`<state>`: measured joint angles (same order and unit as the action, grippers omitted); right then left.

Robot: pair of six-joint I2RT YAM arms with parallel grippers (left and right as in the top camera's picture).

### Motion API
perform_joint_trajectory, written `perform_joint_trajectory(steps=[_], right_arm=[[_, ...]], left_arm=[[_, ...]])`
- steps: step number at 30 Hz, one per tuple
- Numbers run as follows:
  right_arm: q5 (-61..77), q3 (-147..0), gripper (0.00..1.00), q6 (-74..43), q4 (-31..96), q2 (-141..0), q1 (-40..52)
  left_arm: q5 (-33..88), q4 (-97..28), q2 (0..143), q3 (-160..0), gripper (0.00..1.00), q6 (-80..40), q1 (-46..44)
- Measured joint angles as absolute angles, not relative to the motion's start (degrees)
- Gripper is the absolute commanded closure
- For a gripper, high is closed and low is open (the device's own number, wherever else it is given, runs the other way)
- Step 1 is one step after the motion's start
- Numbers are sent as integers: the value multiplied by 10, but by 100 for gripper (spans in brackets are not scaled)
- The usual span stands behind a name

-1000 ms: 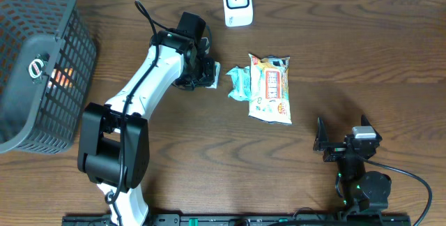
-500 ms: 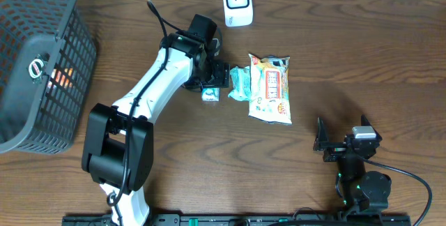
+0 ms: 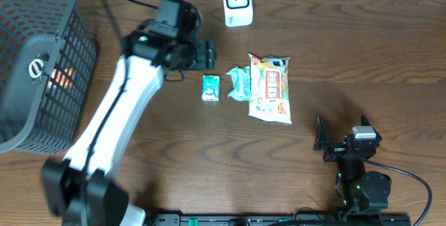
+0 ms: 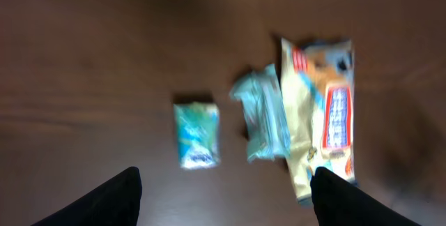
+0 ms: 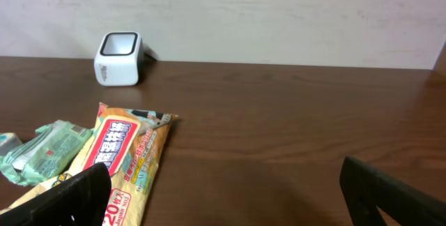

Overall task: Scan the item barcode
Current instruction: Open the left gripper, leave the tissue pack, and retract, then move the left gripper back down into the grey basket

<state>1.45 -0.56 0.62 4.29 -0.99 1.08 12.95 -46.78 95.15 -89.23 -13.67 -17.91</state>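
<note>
Small teal packet [image 3: 210, 87] lies flat on the wooden table [image 3: 362, 51], just left of the green pouch [image 3: 240, 83] and the big snack bag [image 3: 270, 88], below the white scanner [image 3: 237, 3]. Left gripper [image 3: 203, 54] hovers nearby, fingers spread wide, empty. Right gripper [image 3: 325, 142] sits well apart, wide open too, holding nothing.

Overhead evenly lit, left arm motion-blurred, faint shadows. Left wrist view dim, small green packet [image 4: 196, 135] blur-smeared. Right wrist view crisp.
</note>
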Motion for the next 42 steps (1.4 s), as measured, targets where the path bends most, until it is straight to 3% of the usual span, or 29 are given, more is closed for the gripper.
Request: perform_joint_trajectory(steps=[12,30,42], right_arm=[[14,-6,1,6,43,-10,11],[15,-6,1,6,43,-10,11],[14,-6,1,6,43,-10,11]], left_arm=[[-29,-415,804,-894,23,-131,-116],[-49,-273,774,-894,23,-131,103],[-51,-265,774,-894,23,-131,276]])
